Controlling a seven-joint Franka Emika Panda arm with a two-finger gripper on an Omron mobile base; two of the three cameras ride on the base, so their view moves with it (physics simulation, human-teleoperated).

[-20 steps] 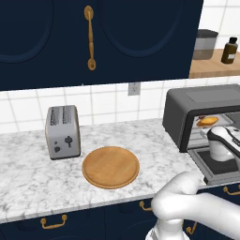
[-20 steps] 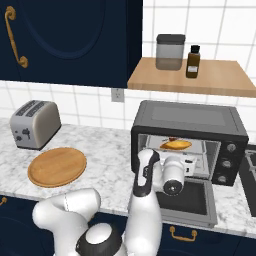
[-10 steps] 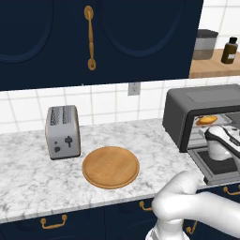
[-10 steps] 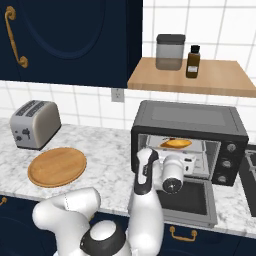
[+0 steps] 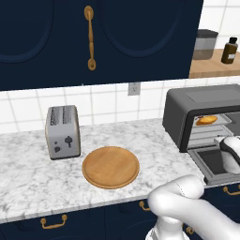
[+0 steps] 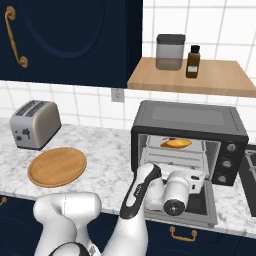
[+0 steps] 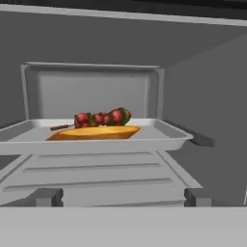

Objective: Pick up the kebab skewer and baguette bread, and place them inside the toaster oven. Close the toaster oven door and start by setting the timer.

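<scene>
Baguette bread (image 7: pixel 94 132) and kebab skewer (image 7: pixel 101 117) sit on the tray inside the toaster oven (image 6: pixel 190 120). Gripper (image 6: pixel 197 181) fingers spread wide, empty, over the dropped toaster oven door (image 6: pixel 192 207). Lifting the door carelessly could catch the hand.

Kebab skewer (image 7: pixel 102 117) behind baguette bread (image 7: pixel 94 133) in toaster oven (image 6: pixel 188 131)

Partly hidden or cropped

The baguette bread (image 7: pixel 94 133) covers the kebab skewer's (image 7: pixel 101 117) lower side; the arm hides part of the toaster oven door (image 6: pixel 207 212); the toaster oven (image 5: pixel 197 110) is cut by the right edge.
</scene>
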